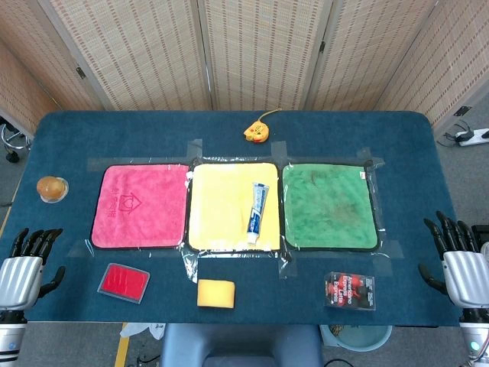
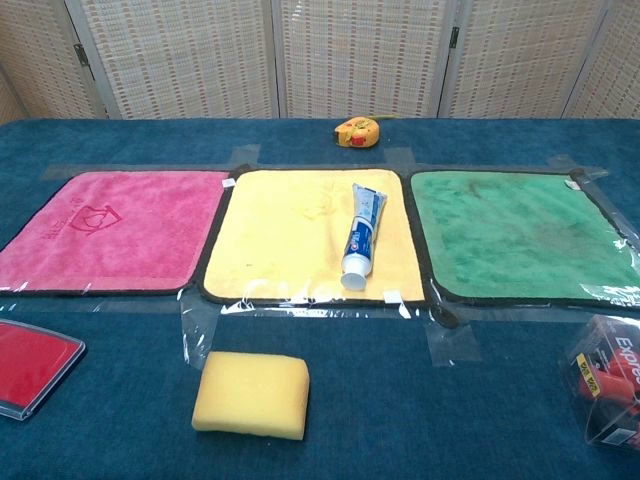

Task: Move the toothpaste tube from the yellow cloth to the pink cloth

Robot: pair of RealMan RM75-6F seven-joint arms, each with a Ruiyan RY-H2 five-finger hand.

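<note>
A white and blue toothpaste tube (image 1: 257,212) (image 2: 362,236) lies on the right part of the yellow cloth (image 1: 221,206) (image 2: 290,235), cap toward the front edge. The pink cloth (image 1: 140,205) (image 2: 105,228) lies just left of the yellow one, with nothing on it. My left hand (image 1: 24,266) hangs off the table's front left corner, fingers apart and holding nothing. My right hand (image 1: 458,260) hangs at the front right corner, likewise spread and holding nothing. Both hands are far from the tube and show only in the head view.
A green cloth (image 1: 330,206) (image 2: 520,232) lies right of the yellow one. A yellow sponge (image 1: 216,293) (image 2: 252,394), a red case (image 1: 123,282) (image 2: 30,362) and a clear box (image 1: 350,290) (image 2: 610,380) sit near the front edge. A tape measure (image 1: 257,131) (image 2: 356,131) is behind, a small bun (image 1: 52,188) far left.
</note>
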